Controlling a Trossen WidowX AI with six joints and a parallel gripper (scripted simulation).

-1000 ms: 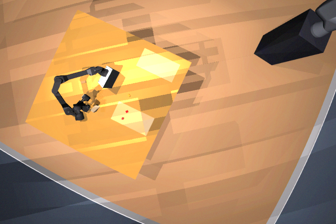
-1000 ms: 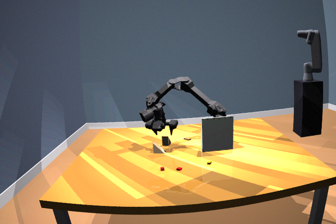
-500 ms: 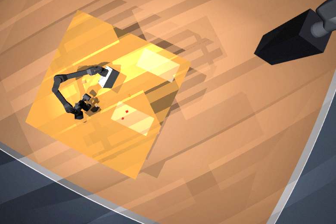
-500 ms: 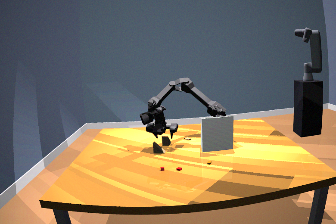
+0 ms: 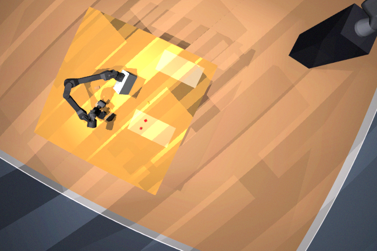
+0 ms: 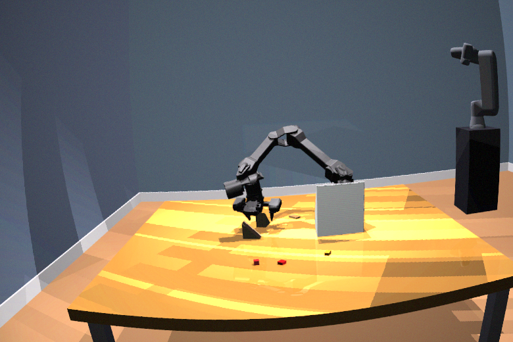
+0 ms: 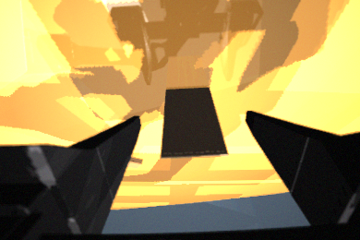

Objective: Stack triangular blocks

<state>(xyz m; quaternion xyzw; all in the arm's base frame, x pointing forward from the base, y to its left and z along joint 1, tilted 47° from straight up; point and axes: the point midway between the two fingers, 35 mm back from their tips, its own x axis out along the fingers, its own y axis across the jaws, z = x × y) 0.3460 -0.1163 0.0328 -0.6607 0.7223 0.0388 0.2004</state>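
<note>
One dark triangular block rests on the table. In the wrist view it shows as a dark face between the finger lines, with room on both sides. My gripper is open and empty, pointing down, with its fingertips low around this block's upper part. Whether a finger touches it cannot be told. The other triangular block rests apart, nearer the exterior camera, its slope descending to the right in that view. In the top view the hand hides the first block.
A grey box stands beside the arm's base. Two small red pieces and a small yellow piece lie on the table. A thin flat piece lies behind. Another arm stands on a black pedestal off the table.
</note>
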